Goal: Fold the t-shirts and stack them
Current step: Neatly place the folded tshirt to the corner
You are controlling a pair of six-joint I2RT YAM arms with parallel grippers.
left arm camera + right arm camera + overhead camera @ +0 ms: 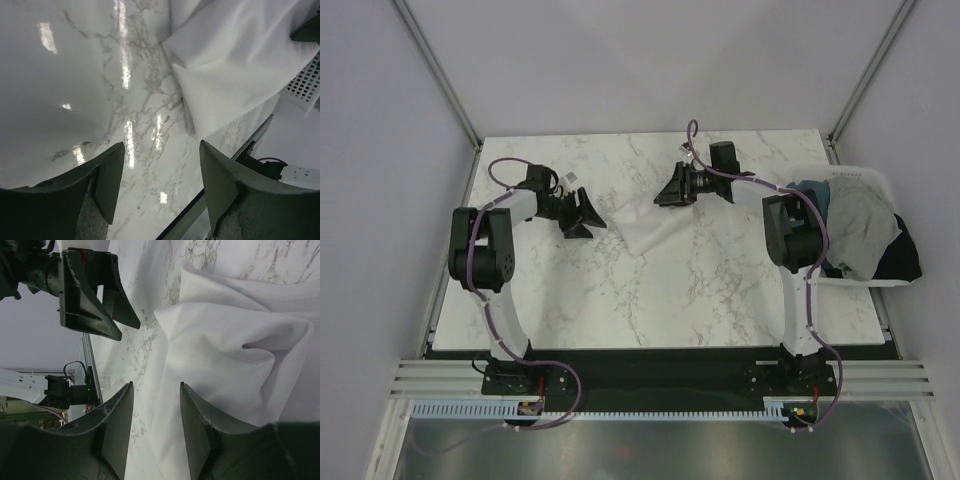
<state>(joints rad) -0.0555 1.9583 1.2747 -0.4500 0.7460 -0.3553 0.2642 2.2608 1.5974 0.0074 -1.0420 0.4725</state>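
White t-shirt [645,225] lies crumpled on the table [620,310], centre toward the far edge, between both grippers. Left gripper [588,215] has jaws spread and empty over bare marble beside the shirt's left edge. Right gripper [156,387] has jaws apart at the shirt, pinching nothing. Teal t-shirt [812,190], grey t-shirt [860,225] and black t-shirt [902,262] sit heaped in the bin [865,172] at the right edge.
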